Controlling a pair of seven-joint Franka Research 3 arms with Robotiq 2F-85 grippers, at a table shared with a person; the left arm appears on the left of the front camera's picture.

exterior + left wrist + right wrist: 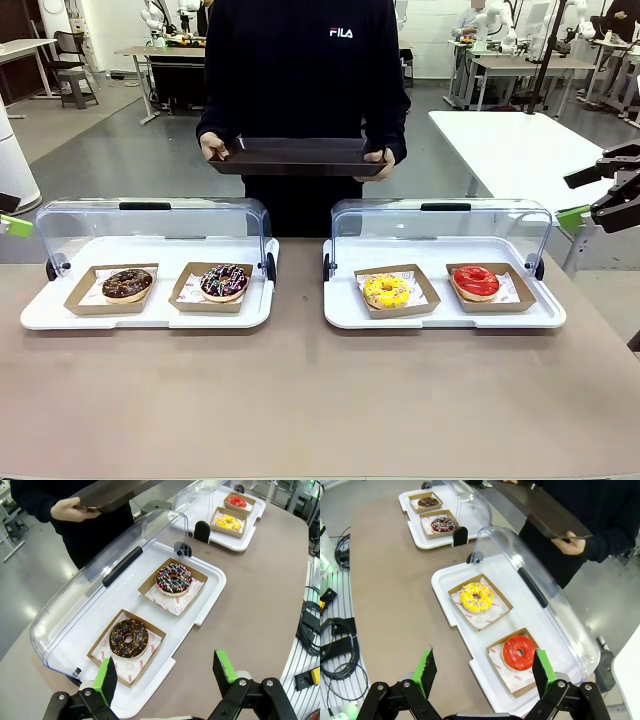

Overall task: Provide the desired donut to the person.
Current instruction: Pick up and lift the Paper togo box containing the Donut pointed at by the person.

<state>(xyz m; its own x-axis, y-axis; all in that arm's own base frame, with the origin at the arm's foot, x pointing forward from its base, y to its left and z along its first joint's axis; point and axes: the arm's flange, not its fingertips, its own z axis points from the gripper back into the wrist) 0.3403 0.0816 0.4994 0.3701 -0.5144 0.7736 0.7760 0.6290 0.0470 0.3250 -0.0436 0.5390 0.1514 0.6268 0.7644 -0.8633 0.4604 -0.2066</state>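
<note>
Beneath clear domed lids [150, 222] [440, 222]: glazed ring donuts [127, 284] [224, 282] [387, 291] [476, 282] (four) | left end effector [165, 667] spread | right end effector [484, 662] spread

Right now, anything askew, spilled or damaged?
Nothing stands out. The chocolate donut, sprinkled donut, yellow donut and red donut sit whole in their cardboard boxes, both clear lids are open, and the table shows no spills.

Four donuts [127, 284] [224, 281] [386, 290] [476, 281], two lidded cases [40, 315] [345, 318], one tray [300, 155]

chocolate donut [127, 284] brown, pale sprinkles; drizzled donut [224, 281] dark, pink-white stripes; yellow donut [386, 290] multicolour sprinkles; red donut [476, 281] plain glossy; worktop [300, 400] grey-brown.
</note>
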